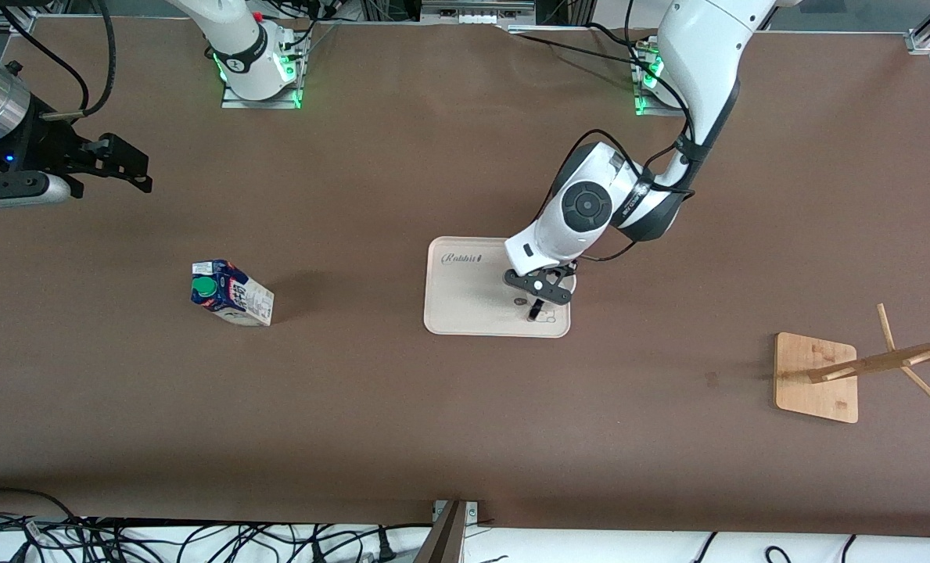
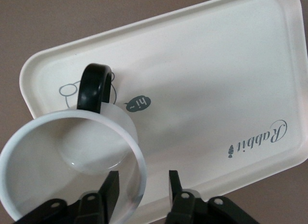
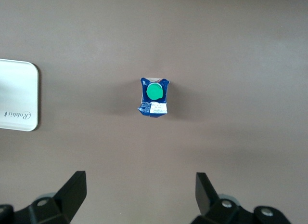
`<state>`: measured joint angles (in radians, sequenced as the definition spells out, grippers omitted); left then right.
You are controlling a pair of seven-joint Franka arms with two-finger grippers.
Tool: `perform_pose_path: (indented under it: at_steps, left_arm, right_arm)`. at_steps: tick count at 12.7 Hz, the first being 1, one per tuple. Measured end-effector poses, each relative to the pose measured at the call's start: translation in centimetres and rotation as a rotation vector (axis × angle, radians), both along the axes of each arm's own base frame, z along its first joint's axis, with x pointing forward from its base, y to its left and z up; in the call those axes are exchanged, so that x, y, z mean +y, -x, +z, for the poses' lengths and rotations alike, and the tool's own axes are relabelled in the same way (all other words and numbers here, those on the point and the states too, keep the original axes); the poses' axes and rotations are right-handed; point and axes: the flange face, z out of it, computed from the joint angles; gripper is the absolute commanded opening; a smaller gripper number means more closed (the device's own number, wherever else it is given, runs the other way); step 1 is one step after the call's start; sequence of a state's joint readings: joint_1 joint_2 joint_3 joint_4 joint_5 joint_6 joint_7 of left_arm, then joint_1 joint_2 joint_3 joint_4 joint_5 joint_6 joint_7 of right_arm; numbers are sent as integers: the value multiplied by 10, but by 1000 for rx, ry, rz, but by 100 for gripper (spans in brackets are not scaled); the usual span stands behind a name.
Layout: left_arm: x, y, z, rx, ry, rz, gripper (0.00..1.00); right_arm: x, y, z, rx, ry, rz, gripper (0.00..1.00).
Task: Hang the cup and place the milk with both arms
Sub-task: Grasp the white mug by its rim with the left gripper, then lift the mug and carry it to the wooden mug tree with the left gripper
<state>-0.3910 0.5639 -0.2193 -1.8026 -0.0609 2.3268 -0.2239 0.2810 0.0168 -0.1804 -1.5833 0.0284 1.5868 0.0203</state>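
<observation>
The brown table (image 1: 402,156) carries a wooden rack (image 1: 863,366) at the left arm's end, a cream tray (image 1: 465,309) in the middle and the milk (image 1: 231,293) toward the right arm's end, about as near to the front camera as the tray. The left gripper (image 1: 537,301) is low over the tray; in the front view it hides the cup, but the left wrist view shows the cup (image 2: 67,156) standing on the tray with its black handle (image 2: 94,86) pointing away from the fingers (image 2: 109,188), which straddle the rim wall — not yet clenched, I judge, so the cup is not held. The right gripper (image 1: 124,168) hangs spread wide, holding nothing, high over the table, and its wrist view looks straight down on the milk's green cap (image 3: 154,91) — probably lining up for a descent.
</observation>
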Motion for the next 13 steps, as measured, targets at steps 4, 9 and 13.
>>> perform_pose_path:
  at_steps: [4, 9, 13]
  left_arm:
    - [0, -3, 8, -17, 2, 0, 0]
    - [5, -17, 21, -51, 14, 20, 0]
    - [16, -38, 96, -118, 28, 60, 0]
  right_arm:
    - [-2, -3, -1, -14, 7, -3, 100]
    - [-5, -4, 1, -24, 24, -5, 100]
    - [-7, -6, -2, -21, 25, -10, 100]
